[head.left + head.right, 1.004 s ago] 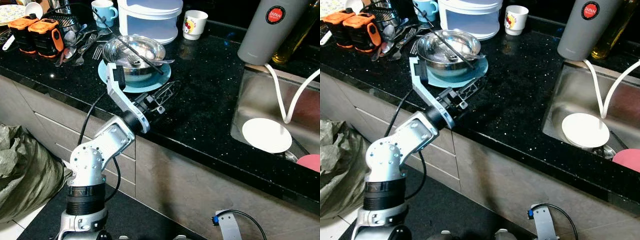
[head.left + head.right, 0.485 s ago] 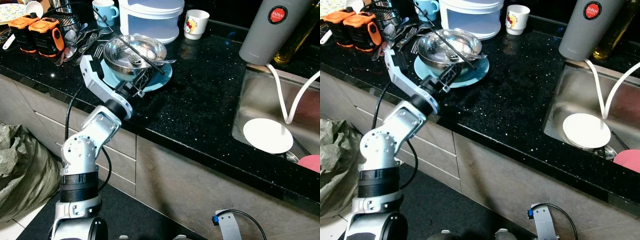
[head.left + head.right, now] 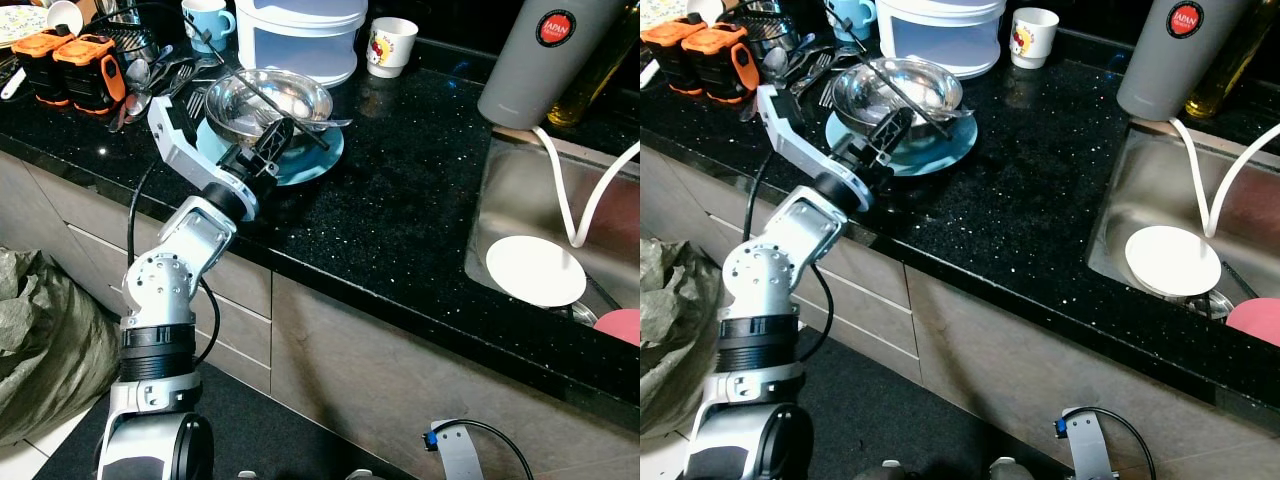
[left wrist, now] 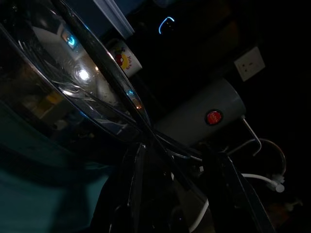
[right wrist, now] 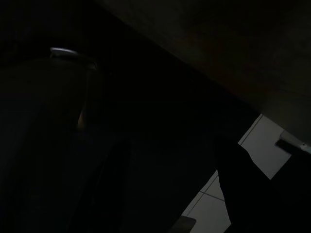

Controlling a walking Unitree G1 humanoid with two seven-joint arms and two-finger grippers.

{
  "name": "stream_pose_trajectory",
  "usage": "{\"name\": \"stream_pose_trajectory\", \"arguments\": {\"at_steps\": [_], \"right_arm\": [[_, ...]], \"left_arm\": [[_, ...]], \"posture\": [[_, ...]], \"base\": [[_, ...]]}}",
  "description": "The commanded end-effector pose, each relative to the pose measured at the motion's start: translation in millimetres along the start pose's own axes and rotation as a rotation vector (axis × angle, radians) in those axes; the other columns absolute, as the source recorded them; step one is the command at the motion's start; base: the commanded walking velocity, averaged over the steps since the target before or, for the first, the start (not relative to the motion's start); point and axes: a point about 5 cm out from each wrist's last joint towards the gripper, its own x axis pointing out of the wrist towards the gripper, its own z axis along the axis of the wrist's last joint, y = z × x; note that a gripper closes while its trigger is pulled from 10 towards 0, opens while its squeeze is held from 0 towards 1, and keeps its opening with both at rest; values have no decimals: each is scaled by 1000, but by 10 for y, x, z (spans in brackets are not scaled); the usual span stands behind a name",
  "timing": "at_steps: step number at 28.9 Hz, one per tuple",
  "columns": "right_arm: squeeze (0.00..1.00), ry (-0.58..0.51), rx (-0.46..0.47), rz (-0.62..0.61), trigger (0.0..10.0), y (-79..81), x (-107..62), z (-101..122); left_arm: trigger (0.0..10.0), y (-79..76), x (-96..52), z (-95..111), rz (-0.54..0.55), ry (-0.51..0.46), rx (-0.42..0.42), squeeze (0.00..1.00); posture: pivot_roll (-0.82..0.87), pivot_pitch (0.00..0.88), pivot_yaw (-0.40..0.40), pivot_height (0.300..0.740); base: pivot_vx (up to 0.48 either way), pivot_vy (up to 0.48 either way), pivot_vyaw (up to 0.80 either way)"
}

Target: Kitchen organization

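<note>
One arm at work: your left gripper [image 3: 272,140] sits at the near rim of the steel bowl [image 3: 268,100]; fingers apart, clamped on nothing
Bowl: on the blue plate [image 3: 312,165], just ahead of the fingertips; chopsticks [image 3: 262,92] lie diagonally across it
Right arm: idle; I cannot tell its finger state

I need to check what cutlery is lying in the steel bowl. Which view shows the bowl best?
The left eye view: the steel bowl is seen from above on the blue plate, a fork and a dark utensil lying across it. The right eye view shows the same. The left wrist view gives its rim, close and dark.
</note>
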Motion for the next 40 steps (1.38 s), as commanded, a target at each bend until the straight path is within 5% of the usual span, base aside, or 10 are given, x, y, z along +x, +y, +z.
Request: {"name": "stream_pose_trajectory", "arguments": {"at_steps": [1, 28, 35, 40], "right_arm": [[0, 24, 7, -2, 10000, -17, -10, -88], [0, 26, 9, -1, 10000, -19, -13, -102], [0, 25, 9, -1, 10000, -18, -13, -102], [0, 24, 9, 1, 10000, -21, -12, -97]], "left_arm": [[10000, 11, 16, -14, -8, 3, -25, 0], [10000, -402, 61, -222, -231, 101, -132, 0], [10000, -383, -38, -409, -239, 224, -93, 0], [10000, -216, -122, -521, -139, 274, -52, 0]], "posture": [[49, 159, -40, 740], [45, 172, -37, 740], [45, 172, -37, 740], [52, 173, -40, 740]], "base": [[0, 0, 0], [0, 0, 0], [0, 0, 0], [0, 0, 0]]}}
